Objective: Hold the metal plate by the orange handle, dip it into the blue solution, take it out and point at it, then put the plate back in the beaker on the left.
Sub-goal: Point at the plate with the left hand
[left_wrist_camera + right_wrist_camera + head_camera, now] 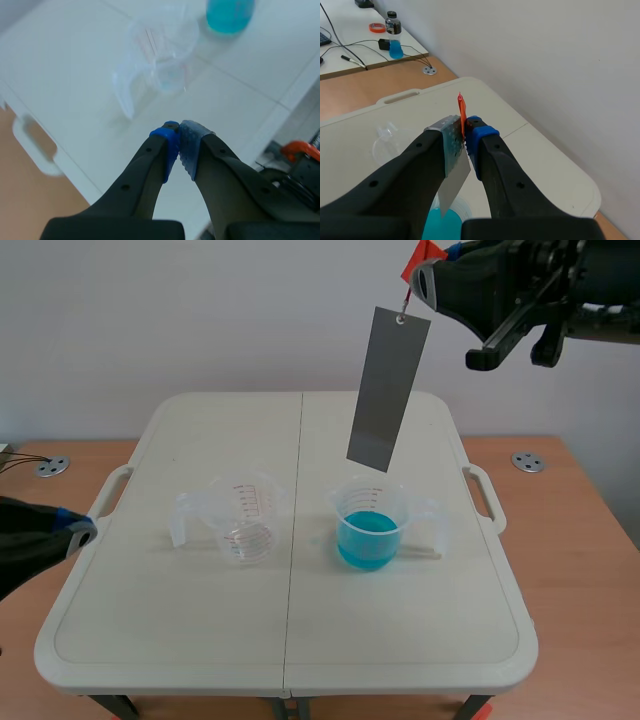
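Metal plate (388, 390) hangs from right jaws above blue solution (368, 538).

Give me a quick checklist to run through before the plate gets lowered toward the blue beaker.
1. Right gripper shut on the orange handle: ok.
2. Metal plate hangs free, lower edge above the blue beaker: ok.
3. Plate lined up over the beaker's mouth: looks so, exact depth cannot tell.
4. Blue beaker upright, holding solution: ok.
5. Left gripper shut, low, away from the plate: ok.
6. Empty beaker upright, apart from the blue one: ok.
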{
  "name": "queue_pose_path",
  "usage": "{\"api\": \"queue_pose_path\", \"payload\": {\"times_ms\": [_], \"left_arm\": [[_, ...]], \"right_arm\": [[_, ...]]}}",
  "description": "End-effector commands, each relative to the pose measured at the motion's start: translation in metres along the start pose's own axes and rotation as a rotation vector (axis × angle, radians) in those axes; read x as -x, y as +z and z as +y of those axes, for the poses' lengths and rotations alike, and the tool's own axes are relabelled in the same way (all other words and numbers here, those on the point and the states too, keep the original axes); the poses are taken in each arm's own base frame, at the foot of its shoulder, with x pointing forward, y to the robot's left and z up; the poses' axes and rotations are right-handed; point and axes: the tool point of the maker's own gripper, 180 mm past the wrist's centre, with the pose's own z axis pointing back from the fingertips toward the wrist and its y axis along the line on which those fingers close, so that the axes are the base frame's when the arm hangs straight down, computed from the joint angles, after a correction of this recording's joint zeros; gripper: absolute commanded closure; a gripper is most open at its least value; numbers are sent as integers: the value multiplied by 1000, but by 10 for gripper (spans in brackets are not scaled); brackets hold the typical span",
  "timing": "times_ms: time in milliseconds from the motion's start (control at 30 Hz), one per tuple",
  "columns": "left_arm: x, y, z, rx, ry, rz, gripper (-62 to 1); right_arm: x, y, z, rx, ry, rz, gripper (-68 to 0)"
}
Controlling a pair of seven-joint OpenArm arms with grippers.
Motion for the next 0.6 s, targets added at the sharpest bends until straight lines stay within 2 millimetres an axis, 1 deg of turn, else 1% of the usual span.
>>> {"api": "queue_pose_path", "payload": {"times_ms": [0, 100, 267, 433, 567], "left_arm": [[-15, -12, -8, 35, 1, -47, -14], [-28, -33, -16, 74, -21, -67, -14], [-45, -66, -39, 151, -57, -75, -14], [-75, -91, -57, 210, -85, -137, -14], [-90, -109, -69, 243, -100, -144, -14]], "right_arm": [[-10, 1, -2, -1, 9, -36, -13], [-8, 1, -2, 0, 3, -32, -13], [-1, 1, -4, 4, -17, -20, -13], [1, 1, -5, 5, -21, -17, -13], [1, 1, -5, 5, -21, -16, -13]]}}
